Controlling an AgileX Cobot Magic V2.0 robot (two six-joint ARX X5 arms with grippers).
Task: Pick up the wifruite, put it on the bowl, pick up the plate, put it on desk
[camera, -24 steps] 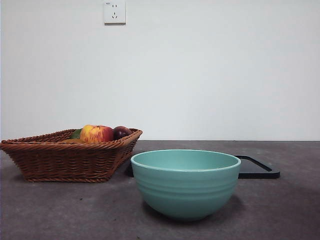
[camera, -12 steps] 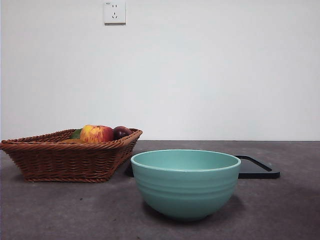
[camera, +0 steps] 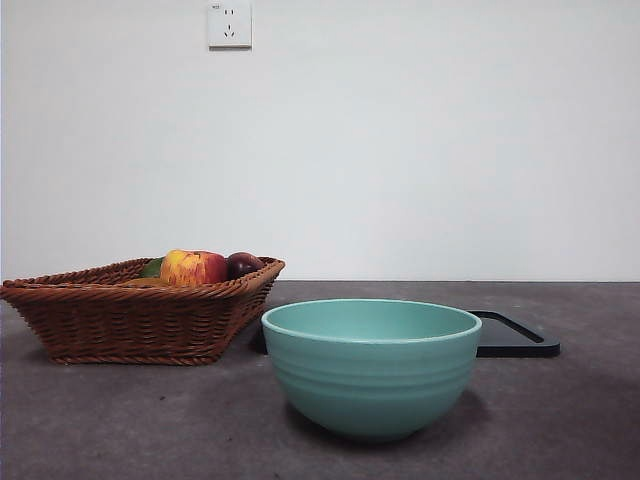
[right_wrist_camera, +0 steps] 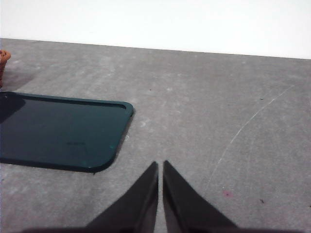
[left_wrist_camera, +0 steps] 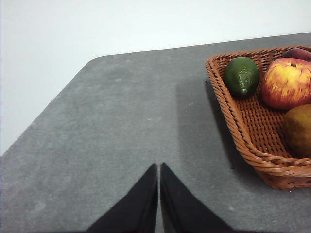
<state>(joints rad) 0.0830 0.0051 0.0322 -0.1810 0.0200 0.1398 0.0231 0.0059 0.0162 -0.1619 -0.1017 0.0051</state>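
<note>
The golden-brown wifruite (left_wrist_camera: 297, 129) lies in the brown wicker basket (left_wrist_camera: 252, 141), partly cut by the picture's edge; in the front view only a sliver of it (camera: 146, 283) shows over the basket rim. The teal bowl (camera: 371, 366) stands empty-looking on the dark grey desk (camera: 120, 420), near the camera, right of the basket (camera: 130, 320). My left gripper (left_wrist_camera: 159, 167) is shut and empty over bare desk, apart from the basket. My right gripper (right_wrist_camera: 160, 165) is shut and empty over bare desk, beside the black tray (right_wrist_camera: 58, 128). Neither arm shows in the front view.
The basket also holds a red-yellow apple (camera: 192, 267), a dark purple fruit (camera: 243, 264) and a green fruit (left_wrist_camera: 241, 75). The flat black tray (camera: 515, 336) lies behind the bowl at the right. A white wall with a socket (camera: 229, 23) stands behind the desk.
</note>
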